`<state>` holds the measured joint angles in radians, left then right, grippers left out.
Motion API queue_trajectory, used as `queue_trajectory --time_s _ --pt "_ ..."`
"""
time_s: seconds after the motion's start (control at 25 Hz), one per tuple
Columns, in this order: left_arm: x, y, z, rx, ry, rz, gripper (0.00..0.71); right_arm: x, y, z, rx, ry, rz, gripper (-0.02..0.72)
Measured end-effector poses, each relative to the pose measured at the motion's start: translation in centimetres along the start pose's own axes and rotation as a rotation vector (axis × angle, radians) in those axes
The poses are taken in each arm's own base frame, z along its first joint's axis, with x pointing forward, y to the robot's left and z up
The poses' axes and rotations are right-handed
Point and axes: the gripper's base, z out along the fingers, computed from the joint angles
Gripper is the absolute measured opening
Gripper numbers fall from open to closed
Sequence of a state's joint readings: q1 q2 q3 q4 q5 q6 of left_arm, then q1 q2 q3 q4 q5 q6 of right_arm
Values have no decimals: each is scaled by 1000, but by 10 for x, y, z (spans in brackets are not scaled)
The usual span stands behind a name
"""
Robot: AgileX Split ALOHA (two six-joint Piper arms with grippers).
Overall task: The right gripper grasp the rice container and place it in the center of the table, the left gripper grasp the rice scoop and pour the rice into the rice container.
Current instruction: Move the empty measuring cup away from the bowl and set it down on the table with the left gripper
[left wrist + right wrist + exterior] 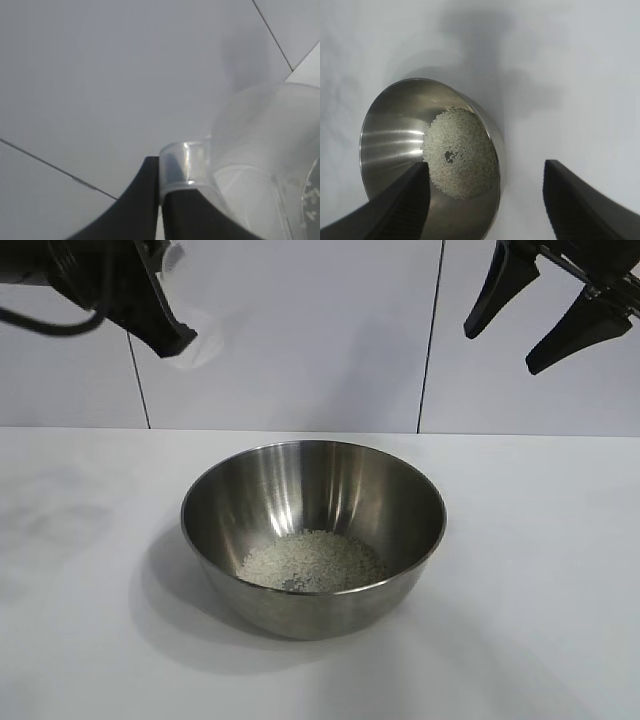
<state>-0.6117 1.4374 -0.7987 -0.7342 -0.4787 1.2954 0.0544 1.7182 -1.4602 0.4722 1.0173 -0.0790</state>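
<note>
The rice container (pixel 313 502), a wide steel bowl, stands in the middle of the white table (pixel 540 540) with a heap of rice (pixel 312 562) in its bottom. High at the back left, my left gripper (pixel 183 340) is shut on the handle of the rice scoop (pixel 200 352), a clear cup held tilted in the air. In the left wrist view the fingers (pixel 145 200) pinch the handle, and the rice scoop (pixel 260 150) holds only a few stuck grains. My right gripper (pixel 500 352) hangs open high at the back right, holding nothing. From its wrist I see the rice container (pixel 385 140) and rice (pixel 462 150) below my right gripper (pixel 485 164).
A white panelled wall (pixel 300 340) rises behind the table. Bare tabletop surrounds the bowl on all sides.
</note>
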Motion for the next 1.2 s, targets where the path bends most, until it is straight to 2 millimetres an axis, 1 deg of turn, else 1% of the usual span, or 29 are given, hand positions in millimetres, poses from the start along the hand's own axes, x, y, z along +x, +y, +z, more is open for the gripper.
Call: queue_trajectory --time_s 0.16,0.32,0.48,0.6,0.68,0.8,0.92,1.04,1.2 --pt "6 19 -5 -5 27 -138 3 0 0 0 0 0 0 452" --pt "18 28 -5 29 88 -258 3 0 0 0 0 0 -5 452" --pt "35 41 -3 27 162 -408 3 0 0 0 0 1 -10 452" --pt "49 52 -3 -2 209 -493 3 0 0 0 0 1 -15 452" --pt "61 56 -5 -26 244 -535 3 0 0 0 0 1 -16 452" --pt "82 54 -11 -60 302 -574 3 0 0 0 0 1 -18 452" --pt "101 44 -19 -86 334 -585 3 0 0 0 0 1 -19 452" --pt "115 34 -28 -119 312 -637 3 0 0 0 0 1 -19 452" --pt "125 20 -38 -107 246 -716 3 0 0 0 0 1 -20 452"
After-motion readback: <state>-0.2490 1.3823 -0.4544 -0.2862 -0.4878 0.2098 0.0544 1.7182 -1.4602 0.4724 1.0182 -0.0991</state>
